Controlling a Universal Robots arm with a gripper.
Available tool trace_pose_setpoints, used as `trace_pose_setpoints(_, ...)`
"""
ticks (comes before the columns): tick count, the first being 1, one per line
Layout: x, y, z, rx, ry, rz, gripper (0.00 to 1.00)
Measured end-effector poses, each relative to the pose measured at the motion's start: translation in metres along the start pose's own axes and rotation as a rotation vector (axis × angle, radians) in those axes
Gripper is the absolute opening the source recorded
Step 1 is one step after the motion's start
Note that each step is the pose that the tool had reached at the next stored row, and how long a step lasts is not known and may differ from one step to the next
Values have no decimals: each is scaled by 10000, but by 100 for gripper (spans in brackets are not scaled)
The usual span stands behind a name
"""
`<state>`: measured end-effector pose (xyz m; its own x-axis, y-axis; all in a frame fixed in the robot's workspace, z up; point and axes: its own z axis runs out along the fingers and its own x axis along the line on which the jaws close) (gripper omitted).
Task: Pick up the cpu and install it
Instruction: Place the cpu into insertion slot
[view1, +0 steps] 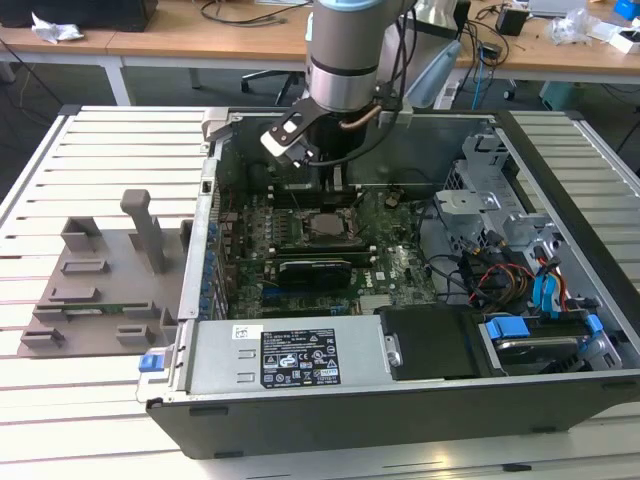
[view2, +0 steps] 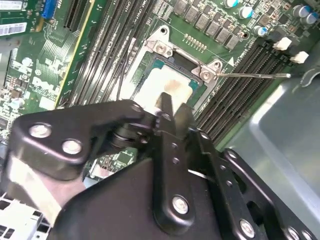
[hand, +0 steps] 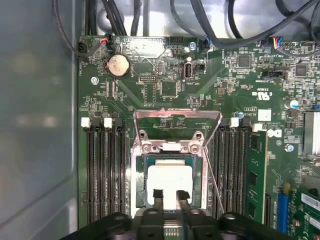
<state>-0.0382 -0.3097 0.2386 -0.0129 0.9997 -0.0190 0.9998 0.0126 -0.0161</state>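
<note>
One arm (view1: 345, 60), Universal Robots type, reaches down into an open computer case (view1: 350, 432) lying on its side on a slatted table (view1: 70, 420). This posture puts the wrist straight over the processor area of the motherboard (hand: 165, 90).

One gripper (hand: 170, 196), black, two-fingered. Its fingertips (hand: 157, 194) stand a little apart, with only a narrow gap and nothing clamped between them. They hover directly over the chip and are set much closer together than the chip is wide, so they do not grip it by its edges.

One cpu (hand: 170, 177), with a pale square top plate. It lies flat inside the socket (hand: 200, 170), square to the frame, and in both wrist views it looks seated rather than carried. Judged from that, the placing step appears done or very nearly so. Whether the fingertips touch the plate cannot be told.

One load plate (hand: 177, 113), bare metal, is hinged up and back from the socket, which leaves the opening free for a chip coming down from above.

One retention lever (view2: 250, 76), a thin rod, is swung out over the memory slots (hand: 105, 170), so the plate is unlatched.

One grey holder tray (view1: 100, 290) stands on the table outside the case, at the exterior view's left and well apart from the arm.
</note>
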Motion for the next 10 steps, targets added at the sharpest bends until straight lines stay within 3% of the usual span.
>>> trace_pose_setpoints(2, -1, -1, -41, 0, -1, 0, 16)
trace_pose_setpoints(5, -3, -3, -164, 0, -1, -1, 16)
trace_pose_setpoints(10, -5, -4, -281, 0, -7, -1, 16)
